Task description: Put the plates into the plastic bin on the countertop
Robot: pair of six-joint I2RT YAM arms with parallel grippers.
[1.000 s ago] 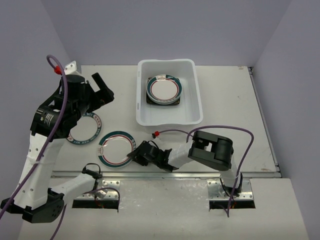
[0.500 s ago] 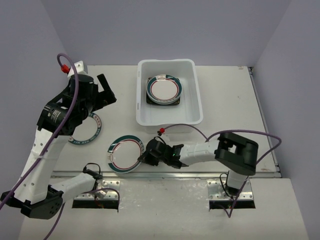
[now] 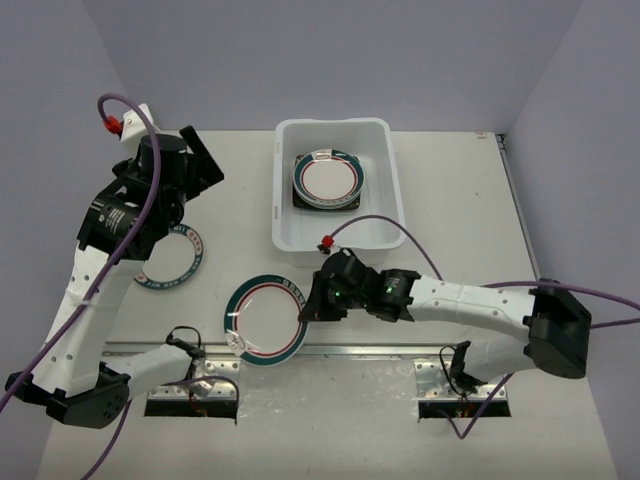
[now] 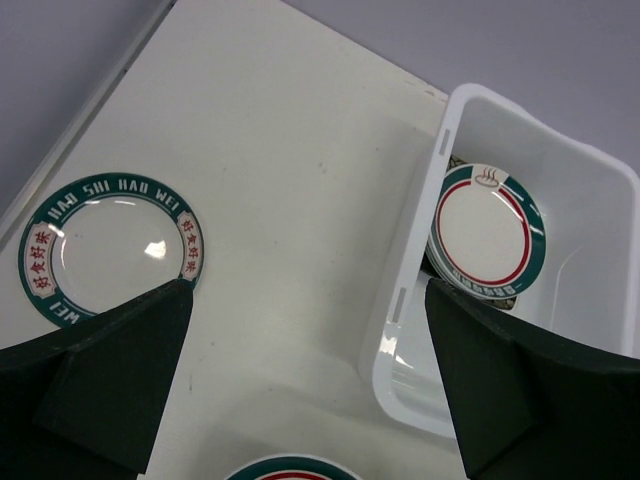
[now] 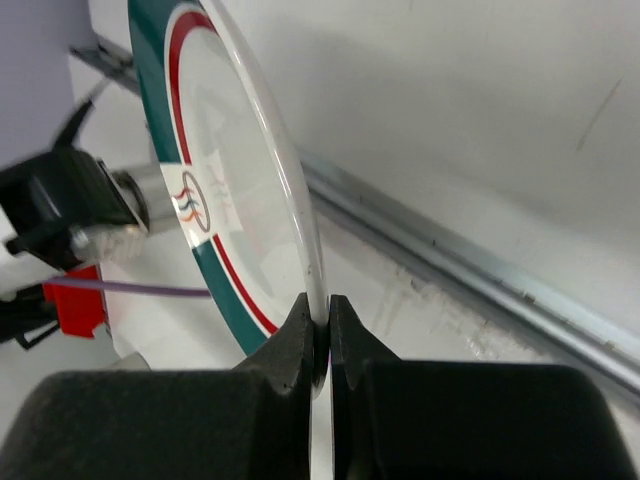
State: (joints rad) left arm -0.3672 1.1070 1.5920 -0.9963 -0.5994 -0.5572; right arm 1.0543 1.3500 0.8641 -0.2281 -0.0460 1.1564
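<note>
Right jaws pinched thin on the rim of one plate (image 3: pixel 268 318), tilted up at the tabletop's (image 3: pixel 450 200) near edge, short of the bin (image 3: pixel 283 200). Left jaws wide, holding nothing. Plate looks stiff, glossy and breakable. It may swing from an edge pinch, so I'd carry it slowly.

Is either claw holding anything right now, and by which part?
Right claw pinches a round plate by its rim; left claw is open, holding nothing.

Plain lavender-grey walls (image 3: pixel 330 60) around
</note>
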